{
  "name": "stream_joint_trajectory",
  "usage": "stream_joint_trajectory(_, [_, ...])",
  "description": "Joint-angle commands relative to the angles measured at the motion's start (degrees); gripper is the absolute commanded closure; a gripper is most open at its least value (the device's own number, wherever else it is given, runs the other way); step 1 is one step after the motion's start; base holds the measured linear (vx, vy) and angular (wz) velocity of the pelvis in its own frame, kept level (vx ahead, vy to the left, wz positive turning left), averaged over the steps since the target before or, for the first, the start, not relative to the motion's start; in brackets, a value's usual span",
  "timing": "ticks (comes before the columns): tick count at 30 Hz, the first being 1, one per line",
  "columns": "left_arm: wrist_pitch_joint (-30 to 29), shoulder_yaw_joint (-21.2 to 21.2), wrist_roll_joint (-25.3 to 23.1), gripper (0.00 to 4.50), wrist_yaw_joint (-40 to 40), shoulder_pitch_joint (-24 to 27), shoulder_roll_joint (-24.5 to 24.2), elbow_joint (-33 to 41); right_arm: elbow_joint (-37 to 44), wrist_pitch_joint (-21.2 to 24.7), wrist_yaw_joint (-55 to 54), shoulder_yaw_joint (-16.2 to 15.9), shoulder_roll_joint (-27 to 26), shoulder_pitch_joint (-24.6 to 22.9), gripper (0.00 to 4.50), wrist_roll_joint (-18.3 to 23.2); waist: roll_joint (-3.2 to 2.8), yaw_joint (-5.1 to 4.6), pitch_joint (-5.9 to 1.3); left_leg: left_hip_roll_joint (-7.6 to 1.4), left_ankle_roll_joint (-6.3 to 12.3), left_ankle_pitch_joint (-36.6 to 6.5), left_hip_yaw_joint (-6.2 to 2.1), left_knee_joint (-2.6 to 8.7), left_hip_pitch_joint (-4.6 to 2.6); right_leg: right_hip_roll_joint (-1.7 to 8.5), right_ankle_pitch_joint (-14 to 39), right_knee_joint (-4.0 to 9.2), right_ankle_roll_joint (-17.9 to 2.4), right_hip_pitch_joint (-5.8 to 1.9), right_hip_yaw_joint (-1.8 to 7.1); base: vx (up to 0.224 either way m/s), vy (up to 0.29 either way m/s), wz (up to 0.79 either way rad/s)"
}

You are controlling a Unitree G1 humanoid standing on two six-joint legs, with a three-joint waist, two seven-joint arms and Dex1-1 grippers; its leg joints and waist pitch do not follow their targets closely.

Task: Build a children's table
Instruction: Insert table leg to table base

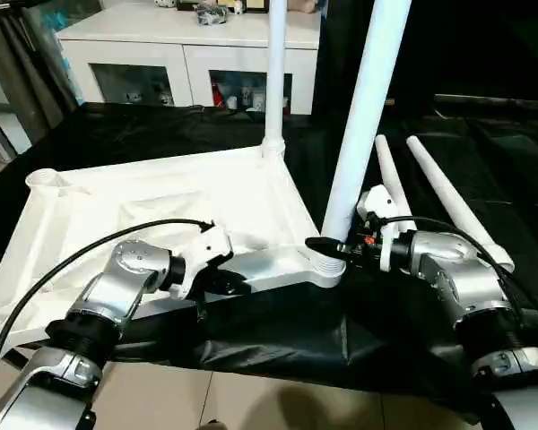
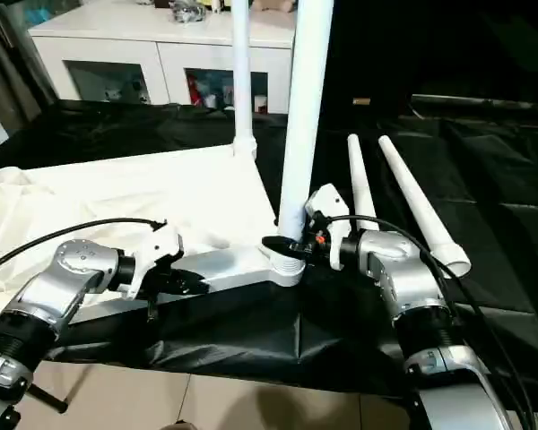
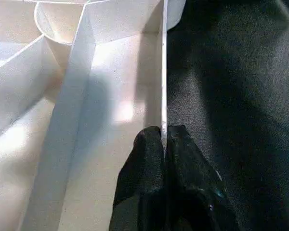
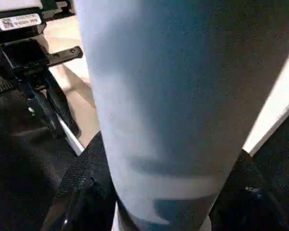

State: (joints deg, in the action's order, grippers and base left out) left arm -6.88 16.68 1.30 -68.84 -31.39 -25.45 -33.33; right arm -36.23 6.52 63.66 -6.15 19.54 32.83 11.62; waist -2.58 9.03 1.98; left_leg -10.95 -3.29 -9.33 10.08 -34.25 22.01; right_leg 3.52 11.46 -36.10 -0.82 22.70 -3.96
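A black cloth [image 1: 161, 134] covers the work surface. On it lies an upturned white tabletop [image 1: 161, 206], with two loose white legs [image 1: 430, 193] resting side by side on the cloth just to the tabletop's right.

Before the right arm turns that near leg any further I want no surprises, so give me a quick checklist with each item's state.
1. Left gripper pinches the tabletop rim: ok.
2. Right gripper closed around the near leg at its base: ok.
3. Near leg fully seated in the corner socket: cannot tell.
4. Near leg upright: not ok, it leans.
5. Far leg standing in its corner: ok.
6. Two spare legs lying on the black cloth: ok.
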Motion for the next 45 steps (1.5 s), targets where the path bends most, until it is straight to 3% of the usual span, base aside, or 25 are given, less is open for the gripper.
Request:
stream_joint_trajectory(1, [2.58,-1.60,1.83,4.50,0.48,-1.43,0.73,0.53,-4.11,2.54,6.08,-4.78,-0.87,-4.05,2.59,-1.58,0.31,-0.30,-3.04,-2.61,0.92,-16.99,-1.07,4.30,-1.25,5.09,17.68,5.50,-9.72,-1.92,2.95,0.000,0.000,0.00])
stream_joint_trajectory(7, [3.03,-0.71,0.98,4.50,-1.58,-1.86,-0.22,0.09,-6.98,-0.33,8.78,-6.72,-0.42,-3.56,2.59,-3.86,0.14,-0.32,-3.00,-2.75,0.72,-17.95,-1.16,4.46,-1.32,5.19,17.98,5.49,-10.32,-1.82,2.92,0.000,0.000,0.00])
stream_joint_trajectory(11, [2.51,-1.85,0.59,4.50,0.56,-2.69,0.05,-1.33,-11.42,-2.01,4.00,-4.34,-1.92,-1.88,2.59,-4.10,0.22,-0.56,-2.68,-2.70,0.20,-20.53,-1.24,4.66,-1.53,5.35,21.67,5.88,-10.13,-1.68,2.93,0.000,0.000,0.00])
stream_joint_trajectory(12, [2.35,-2.01,0.57,4.50,0.88,-2.82,0.12,-1.49,-12.22,-2.03,2.65,-3.73,-2.27,-1.43,2.59,-4.09,0.34,-0.67,-2.50,-2.69,-0.01,-21.32,-1.27,4.76,-1.65,5.35,23.10,6.02,-9.93,-1.57,2.91,0.000,0.000,0.00])
stream_joint_trajectory(15, [0.91,-2.62,0.54,4.50,2.02,-3.26,0.38,-1.82,-15.32,-1.85,-4.31,-1.50,-3.56,0.74,2.59,-4.66,0.23,-1.74,-1.42,-2.38,-1.99,-29.55,-1.90,4.89,-3.08,5.82,37.61,7.55,-6.77,-0.73,2.51,0.000,0.000,0.00])
stream_joint_trajectory(16, [-0.60,-3.20,0.52,4.50,3.50,-3.75,0.75,-2.31,-16.96,-1.26,-7.47,-0.82,-4.13,1.88,2.59,-5.00,0.18,-2.26,-1.15,-2.12,-2.77,-32.97,-2.26,4.66,-3.94,5.91,42.90,8.45,-4.70,-0.32,1.80,-0.066,0.005,-0.09])
stream_joint_trajectory(17, [-2.52,-4.02,0.65,4.50,5.51,-4.53,1.39,-3.14,-18.81,-0.91,-12.22,-0.27,-4.94,3.15,2.59,-5.76,0.21,-2.97,-1.15,-1.97,-3.25,-34.60,-2.73,4.90,-3.87,5.85,43.83,8.75,-3.44,-0.79,0.97,-0.066,0.005,-0.09])
stream_joint_trajectory(18, [-5.24,-5.03,0.48,4.50,9.00,-5.85,2.45,-4.70,-21.13,-0.18,-18.38,0.83,-6.51,4.72,2.59,-5.92,0.07,-3.16,-1.19,-2.06,-3.45,-35.63,-2.89,5.10,-4.09,5.66,43.27,8.98,-3.13,-0.90,0.54,-0.064,0.021,-0.13])
stream_joint_trajectory(20, [-6.99,-5.62,0.13,4.50,11.99,-6.90,3.38,-6.09,-22.66,0.55,-22.43,1.95,-7.98,5.76,2.59,-5.27,-1.12,-4.49,-1.06,-2.87,-3.86,-43.41,-3.67,6.33,-4.57,4.80,35.87,8.93,-3.29,-1.93,-2.14,-0.064,0.042,-0.12])
stream_joint_trajectory(21, [-8.30,-6.16,0.06,4.50,14.20,-7.50,4.12,-6.93,-23.54,1.13,-25.25,2.72,-8.86,6.31,2.59,-4.86,-1.31,-4.80,-1.01,-3.33,-3.96,-45.98,-3.86,7.29,-4.04,4.42,32.57,8.15,-3.49,-2.73,-2.58,-0.052,0.062,-0.13])
stream_joint_trajectory(22, [-9.96,-6.91,0.17,4.50,16.93,-8.21,5.21,-7.95,-24.50,1.76,-28.70,3.59,-10.02,6.87,2.59,-4.40,-1.61,-4.38,-1.09,-4.58,-4.31,-50.02,-4.20,9.87,-1.77,4.05,25.35,3.88,-4.57,-5.09,-1.80,-0.083,0.047,-0.07])
stream_joint_trajectory(23, [-11.86,-7.77,0.45,4.50,20.05,-9.07,6.61,-9.25,-25.83,2.22,-32.56,4.54,-11.49,7.59,2.59,-3.87,-2.32,-2.44,-0.83,-5.47,-5.50,-54.43,-2.01,14.06,1.05,2.44,18.53,-3.45,-6.31,-6.56,-1.33,-0.083,0.047,-0.07])
stream_joint_trajectory(24, [-13.38,-8.55,0.54,4.50,23.58,-9.89,8.08,-10.69,-27.11,2.59,-36.45,5.66,-13.01,8.25,2.59,-3.10,-1.63,-0.88,-0.95,-5.22,-4.99,-53.39,-0.40,14.76,1.31,1.90,17.82,-5.44,-5.62,-6.31,0.24,-0.084,-0.021,0.16])
stream_joint_trajectory(25, [-14.37,-9.07,0.57,4.50,25.96,-10.44,9.06,-11.66,-28.00,2.81,-39.07,6.43,-14.03,8.71,2.59,-2.58,0.33,-1.07,-1.03,-4.02,-4.25,-47.21,1.02,13.12,-0.97,2.13,24.18,-3.75,-4.96,-4.35,2.33,0.083,-0.105,0.27])
stream_joint_trajectory(26, [-14.38,-9.08,0.57,4.50,25.98,-10.44,9.07,-11.67,-28.01,2.81,-39.09,6.44,-14.04,8.71,2.59,-2.58,2.90,-1.89,0.46,0.71,-1.32,-18.34,-1.52,-6.23,-9.18,11.53,65.08,13.87,-2.85,5.76,5.23,0.083,-0.105,0.27])
stream_joint_trajectory(27, [-15.05,-9.27,0.38,4.50,27.60,-10.84,9.94,-12.40,-29.04,2.98,-41.42,7.27,-15.06,9.25,2.59,-2.15,2.92,-1.99,0.05,1.38,0.72,-11.08,-3.38,-4.23,-2.89,11.71,60.68,10.58,-3.28,-1.32,6.60,0.191,-0.056,-0.23])
stream_joint_trajectory(28, [-15.35,-9.46,0.04,4.50,30.05,-11.31,11.29,-13.47,-30.22,3.20,-44.42,8.49,-16.51,9.94,2.59,-1.25,1.46,-0.18,-1.87,-0.46,-1.25,-6.19,-4.08,2.34,0.14,8.93,42.31,6.55,-3.32,-5.43,4.01,0.090,0.028,-0.24])
stream_joint_trajectory(29, [-15.28,-9.26,-0.69,4.50,32.88,-11.90,13.19,-14.73,-32.01,3.50,-47.75,9.74,-18.54,10.94,2.59,-0.52,1.05,0.14,-2.82,-1.20,-1.63,-3.52,-3.33,3.29,-2.34,6.77,28.45,5.72,-4.35,-3.38,2.97,0.090,0.028,-0.24])
stream_joint_trajectory(30, [-15.15,-8.96,-1.21,4.50,34.41,-12.26,14.34,-15.38,-33.11,3.72,-49.36,10.20,-19.74,11.52,2.59,-0.40,0.70,-1.10,-2.84,-2.14,-1.46,-8.62,-2.68,4.00,-5.00,4.31,11.98,4.07,-9.40,-1.14,2.31,-0.017,-0.017,0.28])
stream_joint_trajectory(31, [-15.15,-8.93,-1.25,4.50,34.45,-12.27,14.38,-15.38,-33.15,3.71,-49.42,10.17,-19.79,11.54,2.59,-0.45,0.87,-1.84,-2.66,-1.87,-1.44,-11.91,-2.18,4.50,-4.78,4.27,9.43,4.22,-11.31,-1.65,2.23,-0.049,-0.042,0.25])
stream_joint_trajectory(32, [-15.09,-8.42,-1.82,4.50,35.18,-12.44,15.06,-15.37,-33.82,3.57,-50.25,9.79,-20.50,11.90,2.59,-1.21,0.92,-2.38,-1.38,-1.17,-1.69,-25.32,-1.64,5.12,-5.02,4.59,24.82,6.54,-10.38,-1.33,1.84,-0.049,-0.042,0.25])
stream_joint_trajectory(33, [-15.41,-7.98,-2.24,4.50,35.86,-12.71,16.01,-15.19,-34.62,3.60,-51.33,9.69,-21.67,12.45,2.59,-2.13,1.44,-2.52,-1.65,-0.97,-1.67,-26.53,-1.69,5.10,-5.18,4.89,28.10,6.98,-9.34,-1.44,1.75,0.000,0.000,0.00])
stream_joint_trajectory(35, [-15.36,-7.43,-2.82,4.50,36.43,-13.01,16.16,-15.29,-35.15,3.45,-52.15,9.72,-22.33,12.89,2.59,-2.88,1.23,-2.65,-1.72,-1.11,-1.44,-26.99,-2.24,5.59,-4.73,5.51,34.01,7.94,-5.46,-1.50,1.72,0.000,0.000,0.00])
stream_joint_trajectory(40, [-15.48,-6.88,-3.34,4.50,35.55,-12.54,15.44,-14.45,-35.92,4.77,-51.94,10.83,-23.14,13.06,2.59,-2.94,1.48,-2.73,-1.94,-1.39,-0.46,-21.07,-2.13,6.36,-3.56,5.74,30.10,8.13,-5.21,-2.20,1.54,0.000,0.000,0.00])
stream_joint_trajectory(45, [-15.10,-6.96,-3.78,4.50,35.00,-12.21,14.96,-14.36,-36.79,4.85,-51.69,10.95,-23.22,13.32,2.59,-3.53,1.52,-3.01,-1.71,-1.43,-0.95,-23.25,-2.31,6.60,-3.61,5.95,33.07,8.69,-4.48,-2.06,1.27,0.000,0.000,0.00])
